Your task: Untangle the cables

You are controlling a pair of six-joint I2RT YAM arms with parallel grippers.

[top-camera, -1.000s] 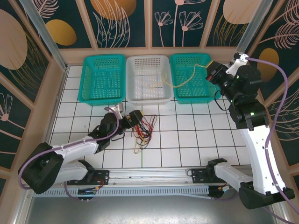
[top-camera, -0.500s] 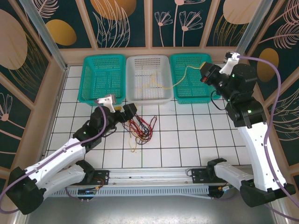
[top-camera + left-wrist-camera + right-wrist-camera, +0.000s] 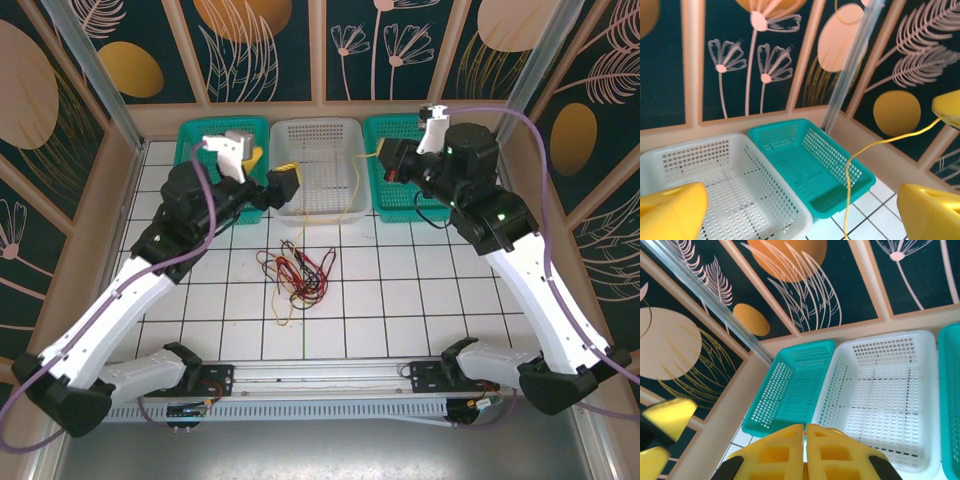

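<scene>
One strand is nearly out: right gripper [image 3: 386, 160], upper right, is clamped on the yellow cable [image 3: 354, 186], which droops into the white basket [image 3: 316, 150]. Left gripper [image 3: 272, 178], upper left, hangs with fingers spread, empty. Red-black tangle [image 3: 300, 270] lies mid-frame on the table [image 3: 420, 290]. Likely next: left reaches for the yellow cable while right still holds it.

Lab robot cell: floral wall panels [image 3: 260, 50], gridded white tabletop [image 3: 420, 290], aluminium rail [image 3: 320, 372], plastic baskets [image 3: 310, 150].
</scene>
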